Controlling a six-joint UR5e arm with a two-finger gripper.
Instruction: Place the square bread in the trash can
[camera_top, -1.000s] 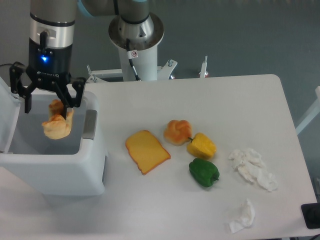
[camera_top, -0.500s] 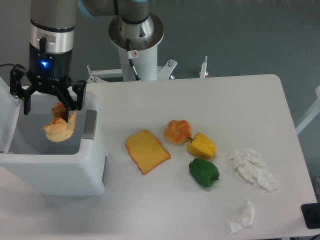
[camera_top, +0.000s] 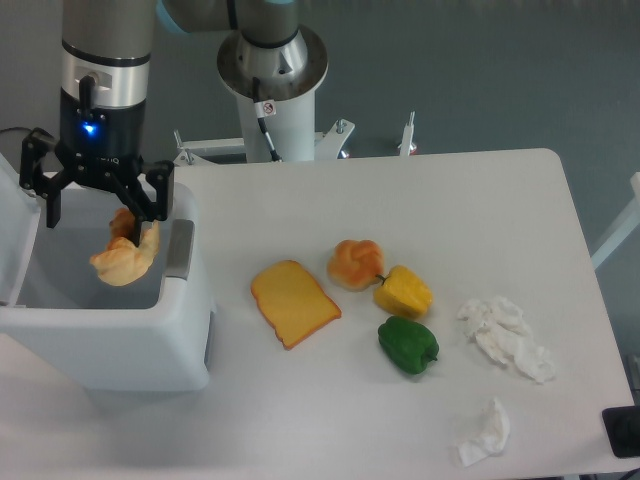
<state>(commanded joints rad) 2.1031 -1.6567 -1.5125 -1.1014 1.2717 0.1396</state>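
My hand (camera_top: 97, 200) hangs over the open trash can (camera_top: 110, 350), fingers spread wide and clamped on nothing. A croissant-like pastry (camera_top: 125, 258) hangs at finger height, caught on my right-side finger. The lid (camera_top: 10, 230) stands tipped up at the bin's far-left side. The square bread (camera_top: 295, 302) lies flat on the surface (camera_top: 450, 200), right of the bin and apart from it, untouched. A round bun (camera_top: 356, 263) sits just beside its upper right corner, with a yellow pepper (camera_top: 404, 291) touching the bun and a green pepper (camera_top: 407, 345) below that. Crumpled tissues (camera_top: 505, 338) lie further right, well clear. My judgement is that the step in hand is to let the pastry drop off the finger into the bin. Once it has dropped, I rise straight up first so the fingers miss the bin wall. I come down over the slice's middle and span its narrower width, away from the bun. The slice is thin and flat, so the fingers must reach the surface before closing, and closing must be gentle.
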